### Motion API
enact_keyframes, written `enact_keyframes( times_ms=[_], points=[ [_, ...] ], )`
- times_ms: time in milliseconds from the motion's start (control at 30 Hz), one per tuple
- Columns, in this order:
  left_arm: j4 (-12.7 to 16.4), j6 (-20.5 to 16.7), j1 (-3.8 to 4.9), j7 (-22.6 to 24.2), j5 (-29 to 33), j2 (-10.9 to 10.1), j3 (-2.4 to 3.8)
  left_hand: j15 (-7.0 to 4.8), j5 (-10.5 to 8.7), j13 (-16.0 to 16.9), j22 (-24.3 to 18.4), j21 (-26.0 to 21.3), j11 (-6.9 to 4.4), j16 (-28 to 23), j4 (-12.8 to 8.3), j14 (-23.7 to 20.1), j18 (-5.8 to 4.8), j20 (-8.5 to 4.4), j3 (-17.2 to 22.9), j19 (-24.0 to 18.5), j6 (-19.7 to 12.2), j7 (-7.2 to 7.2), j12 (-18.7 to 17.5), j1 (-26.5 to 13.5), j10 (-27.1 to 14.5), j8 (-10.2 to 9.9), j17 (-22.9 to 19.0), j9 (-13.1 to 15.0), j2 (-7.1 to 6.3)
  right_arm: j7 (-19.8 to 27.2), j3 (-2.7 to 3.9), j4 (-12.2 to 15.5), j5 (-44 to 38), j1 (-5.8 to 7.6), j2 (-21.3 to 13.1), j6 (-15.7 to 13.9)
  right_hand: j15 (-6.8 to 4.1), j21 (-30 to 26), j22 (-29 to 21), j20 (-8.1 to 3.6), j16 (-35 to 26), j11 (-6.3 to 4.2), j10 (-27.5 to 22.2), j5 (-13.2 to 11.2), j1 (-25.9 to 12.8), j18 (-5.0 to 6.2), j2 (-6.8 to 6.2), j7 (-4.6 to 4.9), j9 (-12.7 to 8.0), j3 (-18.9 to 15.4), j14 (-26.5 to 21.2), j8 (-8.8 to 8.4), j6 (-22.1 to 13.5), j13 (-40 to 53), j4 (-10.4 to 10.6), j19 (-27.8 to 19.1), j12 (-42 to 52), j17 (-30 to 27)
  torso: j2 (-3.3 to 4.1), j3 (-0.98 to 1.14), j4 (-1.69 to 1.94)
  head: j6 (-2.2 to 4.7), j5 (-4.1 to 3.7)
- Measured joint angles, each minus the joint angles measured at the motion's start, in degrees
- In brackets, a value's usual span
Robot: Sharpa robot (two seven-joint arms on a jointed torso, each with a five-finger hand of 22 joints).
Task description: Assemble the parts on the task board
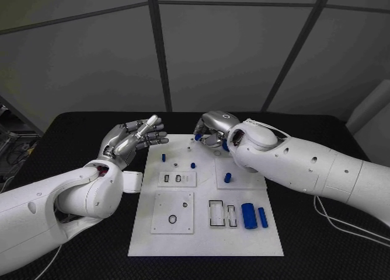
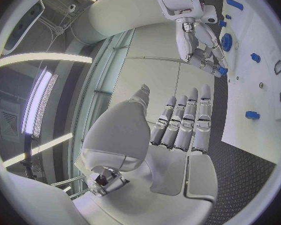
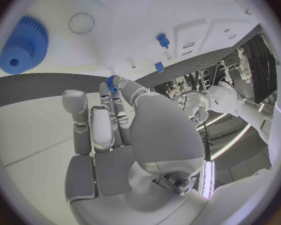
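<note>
Right hand (image 1: 213, 129) fingers (image 3: 113, 92) pinch blue part (image 3: 110, 81).

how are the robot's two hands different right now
The left hand is raised beside the white board, thumb up and fingers spread, holding nothing. The right hand reaches down over the board's far edge with its fingers curled in, pinching a small blue part at its fingertips. So the left is idle off the board and the right is working over it. Both are silver hands on white arms.

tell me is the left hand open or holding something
Open: the left hand hovers beside the task board, fingers spread, palm empty.
</note>
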Motion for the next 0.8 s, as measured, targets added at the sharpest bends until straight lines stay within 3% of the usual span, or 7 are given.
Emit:
enact_keyframes(
  times_ms=[267, 567, 633, 800],
  points=[
    [-0.1, 0.0, 0.01, 0.0, 0.0, 0.2, 0.01, 0.0, 0.0, 0.0, 0.0, 0.0, 0.0, 0.0, -0.2, 0.0, 0.0, 0.0, -0.2, 0.0, 0.0, 0.0, 0.0, 0.0, 0.0, -0.2, 0.0, 0.0, 0.0, 0.0, 0.0, -2.1, 0.0, 0.03, 1.7, -0.5, 0.0, 0.4, 0.1, 0.0, 0.0, 0.0, 0.0, 0.2, 0.0, 0.01, 0.0, 0.0, 0.0, 0.2, 0.0, -0.13, 0.0, 0.0, 0.2, 0.0, 0.0, 0.2, 0.09, 0.0, 0.0, 0.48, 0.79],
    [-0.1, 0.0, 0.03, 0.0, 0.0, 0.3, 0.02, 0.0, 0.0, 0.0, 0.0, 0.0, 0.0, 0.0, -0.2, 0.0, 0.0, 0.0, -0.2, 0.0, 0.0, 0.0, 0.0, 0.0, 0.0, -0.2, 0.0, 0.0, 0.0, 0.0, 0.0, -3.3, 0.0, 0.05, 2.9, -0.3, 0.0, 0.4, 0.2, 0.0, 0.2, 0.0, 0.0, 0.3, -0.3, -0.05, -0.31, -0.01, 0.0, 0.3, 0.0, -0.32, 0.0, -0.1, 0.3, 0.0, 0.0, 0.2, 0.19, 0.02, -0.03, -0.09, 1.15],
    [-0.1, 0.0, 0.04, 0.0, 0.0, 0.3, 0.02, 0.0, 0.0, 0.0, 0.0, 0.0, 0.0, 0.0, -0.2, 0.0, 0.0, 0.0, -0.2, 0.0, 0.0, 0.0, 0.0, 0.0, 0.0, -0.2, 0.0, 0.0, 0.0, -0.1, 0.0, -3.5, 0.0, 0.05, 3.1, -0.1, 0.0, 0.4, 0.2, 0.0, 0.2, 0.0, 0.0, 0.3, -0.3, -0.91, -0.31, -0.01, 0.0, 0.3, 0.0, -0.35, 0.0, -0.1, 0.3, 0.0, 0.0, 0.2, 0.19, 0.03, -0.05, -0.25, 1.16],
    [-0.1, 0.0, 0.05, -0.1, 0.0, 0.3, 0.03, 0.0, 0.0, 0.0, 0.0, 0.0, 0.0, 0.0, -0.2, 0.0, 0.0, 0.0, -0.2, 0.0, 0.0, 0.0, 0.0, 0.0, 0.0, -0.2, 0.0, 0.0, 0.0, -0.2, 0.0, -4.0, -0.1, 0.06, 3.5, 0.3, 0.0, 0.4, 0.2, 0.0, 0.2, 0.0, 0.0, 0.3, -0.6, -0.91, -0.61, -0.03, 0.0, 0.3, 0.0, -0.35, -0.1, 0.0, 0.3, 0.0, 0.0, 0.2, 0.22, 0.03, -0.07, -0.51, 1.18]
  ],
)
